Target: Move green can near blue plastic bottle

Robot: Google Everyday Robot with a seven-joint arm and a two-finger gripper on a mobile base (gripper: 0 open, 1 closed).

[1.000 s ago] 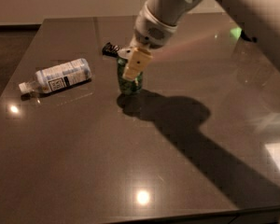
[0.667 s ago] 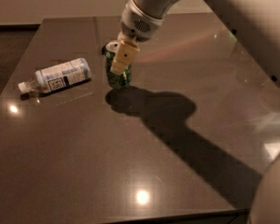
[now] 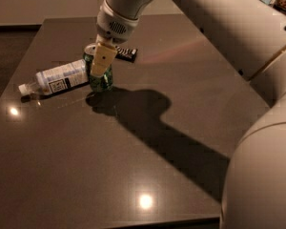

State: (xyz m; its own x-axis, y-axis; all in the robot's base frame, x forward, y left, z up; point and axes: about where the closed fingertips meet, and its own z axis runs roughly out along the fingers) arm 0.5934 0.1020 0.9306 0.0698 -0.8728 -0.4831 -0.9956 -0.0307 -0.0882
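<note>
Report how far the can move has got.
Done: the can stands upright right beside the lying bottle, at its base end, so the placement looks reached. In hand: the pincer is opening around the can from above. Left: finish letting go and lift away; whether the can rests fully on the table is unclear.

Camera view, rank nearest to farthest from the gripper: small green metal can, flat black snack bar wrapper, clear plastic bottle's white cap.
The gripper is back-left over the table, opening around the green can.
1. green can, at its fingers
2. black wrapper, just behind, right
3. bottle's white cap, far left
</note>
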